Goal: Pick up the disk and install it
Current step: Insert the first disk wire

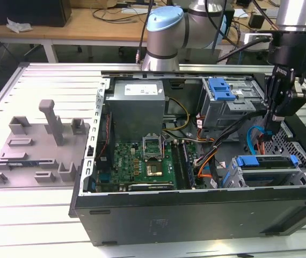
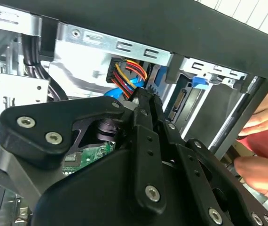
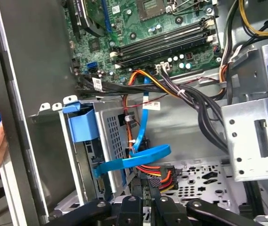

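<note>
In the exterior view, the open computer case (image 1: 196, 207) lies on the counter (image 1: 35, 226). The disk (image 1: 266, 176) sits in the drive cage at four o'clock, its lower part hidden by the case wall. The hand (image 1: 269, 129) hangs just above it at three o'clock, its tips lost among cables. In the second wrist view, the hand (image 2: 145, 96) looks clenched, with the disk (image 2: 178, 101) half hidden beyond it and a person's fingers (image 2: 265, 117) blurred outside the case. In the first wrist view, the hand (image 3: 145, 186) is cut off at the edge. The disk (image 3: 83, 125) stands in its bay beside a blue cable (image 3: 134, 160).
</note>
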Controlling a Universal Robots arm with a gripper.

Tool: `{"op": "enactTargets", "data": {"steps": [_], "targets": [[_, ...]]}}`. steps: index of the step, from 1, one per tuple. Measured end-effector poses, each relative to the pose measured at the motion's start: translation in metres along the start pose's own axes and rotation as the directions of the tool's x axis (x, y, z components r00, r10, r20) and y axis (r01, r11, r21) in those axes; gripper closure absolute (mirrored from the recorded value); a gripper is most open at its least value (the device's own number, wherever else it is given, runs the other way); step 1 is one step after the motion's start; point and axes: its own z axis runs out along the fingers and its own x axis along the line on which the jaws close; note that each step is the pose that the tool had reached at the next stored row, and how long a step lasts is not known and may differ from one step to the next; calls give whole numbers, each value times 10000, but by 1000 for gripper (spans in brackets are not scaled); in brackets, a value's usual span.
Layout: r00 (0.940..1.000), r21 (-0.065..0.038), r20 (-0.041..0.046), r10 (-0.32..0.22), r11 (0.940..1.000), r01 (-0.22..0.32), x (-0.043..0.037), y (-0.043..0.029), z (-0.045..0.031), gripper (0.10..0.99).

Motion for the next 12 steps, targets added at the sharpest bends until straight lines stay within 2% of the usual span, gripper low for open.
{"op": "enactTargets", "data": {"steps": [3,6,8,12], "targets": [[10000,-14,48,11,10000,-11,37,-8,-10,918],[9996,-68,295,17,10000,-15,106,-23,-16,918],[9993,-84,367,19,10000,-16,158,-35,-2,918],[9993,-92,371,40,10000,-36,221,-48,18,918]]}}
